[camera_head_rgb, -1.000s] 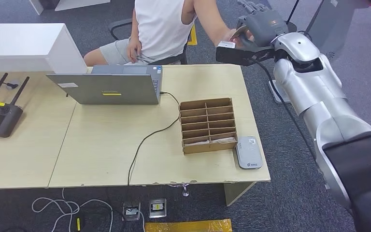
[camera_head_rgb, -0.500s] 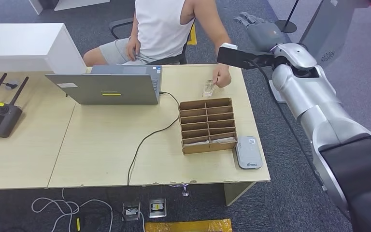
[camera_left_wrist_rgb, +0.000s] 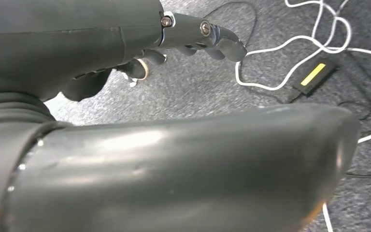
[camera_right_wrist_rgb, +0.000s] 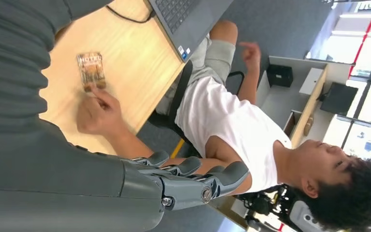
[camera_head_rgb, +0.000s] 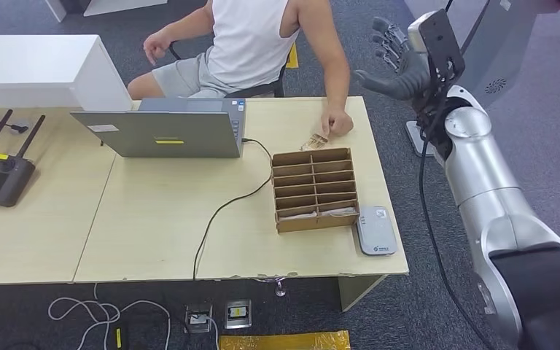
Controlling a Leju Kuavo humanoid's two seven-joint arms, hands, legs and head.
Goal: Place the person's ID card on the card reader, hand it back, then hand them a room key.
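My right hand (camera_head_rgb: pixel 397 67) is raised beyond the table's far right corner, fingers spread and holding nothing. In the right wrist view my right hand (camera_right_wrist_rgb: pixel 140 188) is off to the side of the person's hand (camera_right_wrist_rgb: pixel 95 114). A card with a brownish picture (camera_head_rgb: pixel 310 141) lies on the table just behind the cardboard organiser (camera_head_rgb: pixel 313 188), and the person's hand (camera_head_rgb: pixel 335 122) touches it. The same card (camera_right_wrist_rgb: pixel 91 71) lies flat on the wood. The grey card reader (camera_head_rgb: pixel 375 230) sits to the right of the organiser with nothing on it. My left hand (camera_left_wrist_rgb: pixel 125 38) hangs over the floor, fingers loosely apart and holding nothing.
A seated person in a white top (camera_head_rgb: pixel 248 36) faces the table's far side. An open laptop (camera_head_rgb: pixel 160 131) stands at the back, its cable (camera_head_rgb: pixel 219 211) running to the front edge. A black controller (camera_head_rgb: pixel 0 175) lies at the left. White cables (camera_left_wrist_rgb: pixel 290 53) lie on the carpet.
My right hand held the card out to the person a second ago. The person took it and laid it on the table. My right hand then turned away to the right.
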